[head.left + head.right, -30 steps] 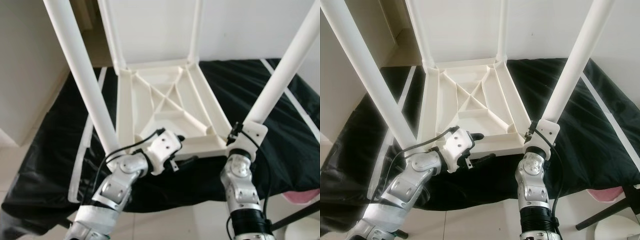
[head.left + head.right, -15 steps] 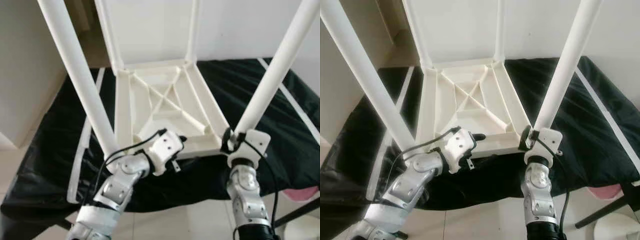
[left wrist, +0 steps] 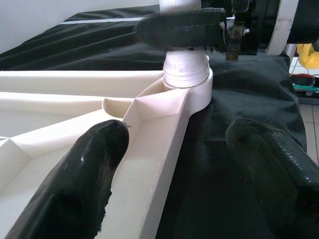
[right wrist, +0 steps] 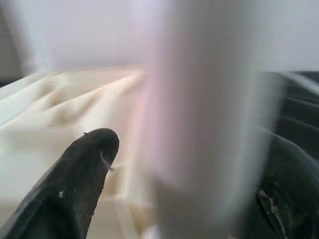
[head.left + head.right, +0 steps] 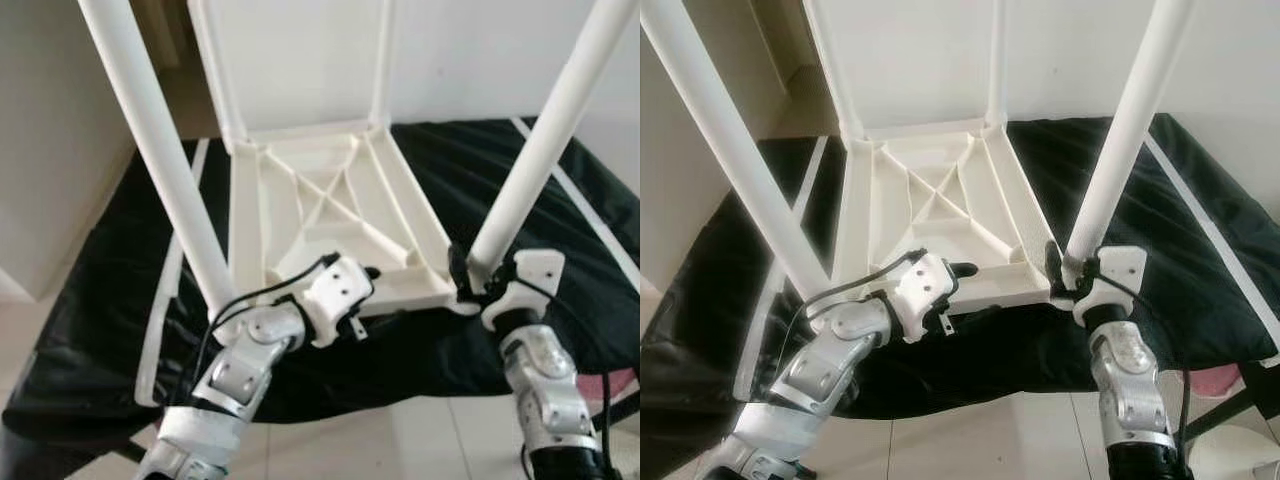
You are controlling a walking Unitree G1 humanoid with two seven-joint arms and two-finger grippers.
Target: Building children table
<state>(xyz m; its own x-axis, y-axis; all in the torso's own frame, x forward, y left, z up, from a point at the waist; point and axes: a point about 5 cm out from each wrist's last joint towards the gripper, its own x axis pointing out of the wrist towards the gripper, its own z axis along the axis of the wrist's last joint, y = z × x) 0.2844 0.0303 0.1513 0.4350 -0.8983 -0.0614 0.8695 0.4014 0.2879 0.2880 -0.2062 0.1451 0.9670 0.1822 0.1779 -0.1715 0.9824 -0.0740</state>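
a white children table lies upside down on a black sheet, its ribbed underside up and four legs rising. the right gripper is clamped around the near right leg just above its socket. the left gripper sits with fingers apart astride the table's near edge rail, between the two near legs.
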